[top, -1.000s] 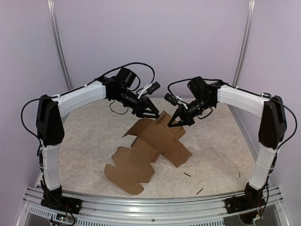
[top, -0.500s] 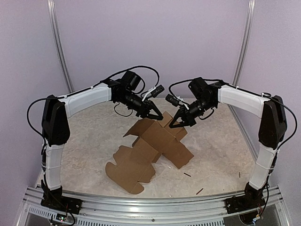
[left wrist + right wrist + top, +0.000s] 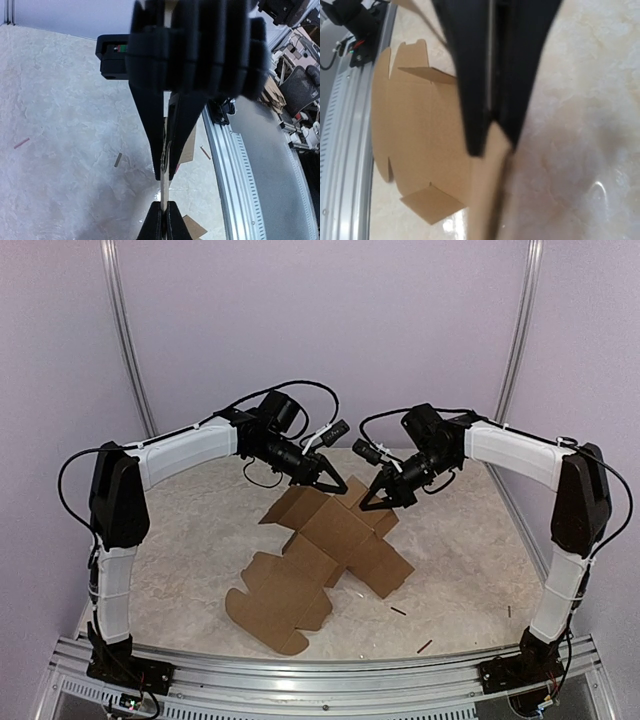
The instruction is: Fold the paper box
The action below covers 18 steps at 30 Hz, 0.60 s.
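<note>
Now, paper box: we see it lying part-flat on the desk, long axis from 7 o'clock to 1 o'clock, far flaps raised.
Left end effector: clenched on a raised flap at the box's 12 o'clock end.
Right end effector: pinching the neighbouring flap, toward 1 o'clock.
Nearer arm: neither, we judge; both meet at the far end.

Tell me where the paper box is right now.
In the top view the paper box lies at the middle of the table, its far flaps pinched by the left gripper and right gripper.
</note>
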Motion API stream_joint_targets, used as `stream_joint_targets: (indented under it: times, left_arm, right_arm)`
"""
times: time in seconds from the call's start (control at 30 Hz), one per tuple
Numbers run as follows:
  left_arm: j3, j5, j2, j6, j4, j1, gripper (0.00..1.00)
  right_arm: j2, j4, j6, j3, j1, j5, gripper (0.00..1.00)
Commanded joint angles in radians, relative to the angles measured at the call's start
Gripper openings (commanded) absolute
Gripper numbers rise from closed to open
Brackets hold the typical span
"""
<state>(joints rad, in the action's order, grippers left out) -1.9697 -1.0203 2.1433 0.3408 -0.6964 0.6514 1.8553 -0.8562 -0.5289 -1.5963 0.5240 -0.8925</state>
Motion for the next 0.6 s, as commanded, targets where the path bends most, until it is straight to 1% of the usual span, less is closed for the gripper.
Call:
stream_joint_targets:
  times: [0.0,0.03,0.07,0.13,0.17,0.2,0.23,0.33,0.43,0.5,0.57]
  left_arm:
    - [0.003,0.097,0.012,-0.018,0.027,-0.024,0.28]
    - [0.007,0.144,0.000,-0.024,0.027,-0.027,0.41]
    - [0.027,0.186,-0.018,-0.028,0.038,-0.032,0.47]
    - [0.130,0.264,-0.119,-0.051,0.113,-0.046,0.51]
    - [0.206,0.310,-0.166,-0.072,0.172,-0.055,0.53]
    - [0.280,0.352,-0.246,-0.094,0.231,-0.063,0.56]
    - [0.372,0.390,-0.292,-0.120,0.291,-0.073,0.57]
    - [0.558,0.480,-0.433,-0.212,0.423,-0.107,0.58]
    - [0.723,0.522,-0.511,-0.291,0.531,-0.131,0.60]
    - [0.802,0.557,-0.531,-0.331,0.594,-0.128,0.60]
    - [0.833,0.604,-0.532,-0.364,0.636,-0.102,0.60]
  right_arm:
    - [-0.056,0.039,0.045,0.032,-0.014,0.037,0.00]
    - [-0.061,0.057,0.056,0.040,-0.017,0.066,0.00]
    - [-0.064,0.073,0.065,0.045,-0.018,0.100,0.00]
    - [-0.062,0.083,0.064,0.045,-0.021,0.169,0.00]
    - [-0.057,0.083,0.062,0.039,-0.021,0.192,0.00]
    - [-0.042,0.081,0.060,0.028,-0.022,0.218,0.00]
    - [-0.028,0.076,0.058,0.011,-0.022,0.241,0.00]
    - [0.032,0.027,0.042,-0.072,-0.020,0.324,0.00]
    - [0.083,-0.012,0.029,-0.178,-0.011,0.443,0.00]
    - [0.107,-0.026,0.021,-0.236,0.001,0.531,0.00]
    - [0.131,-0.044,0.009,-0.291,0.015,0.601,0.00]
